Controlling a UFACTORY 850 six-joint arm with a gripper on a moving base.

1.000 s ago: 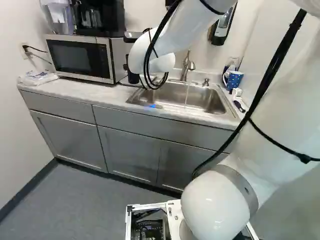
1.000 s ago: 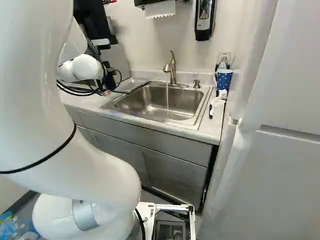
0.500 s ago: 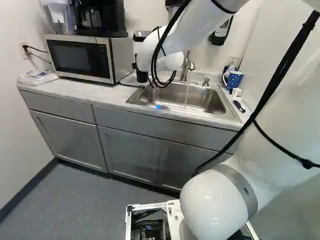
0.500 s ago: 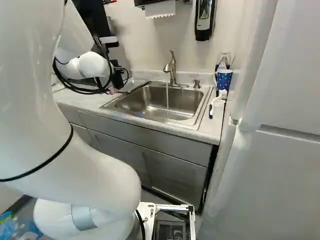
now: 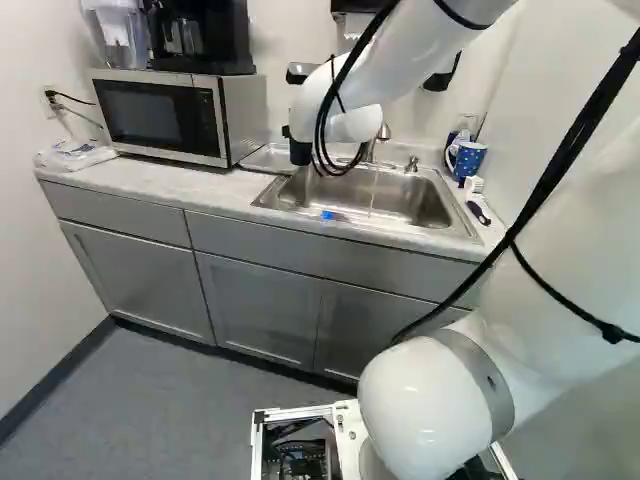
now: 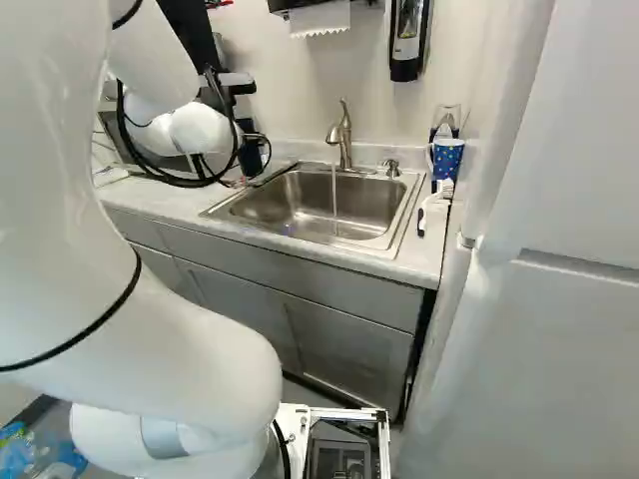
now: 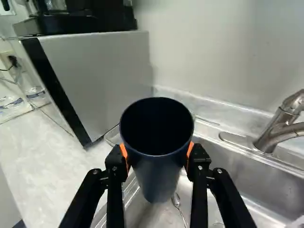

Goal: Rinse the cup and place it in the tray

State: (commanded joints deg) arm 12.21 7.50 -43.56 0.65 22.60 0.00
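Hand (image 5: 287, 131), black, two orange-padded fingers, parted to cup width, gripping a dark navy cylindrical cup (image 7: 157, 164) from both sides. Cup's in the air at the microwave end of the stainless sink (image 6: 384, 215), mouth toward wrist cam. Metal spoon (image 7: 176, 200) below it, can't tell if in sink or tray. Sink sits in pale marbled worktop (image 5: 160, 185); shallow silver tray (image 5: 265, 158) between it and silver-black microwave (image 5: 160, 118). Brushed-metal faucet (image 6: 344, 135) behind, water running.
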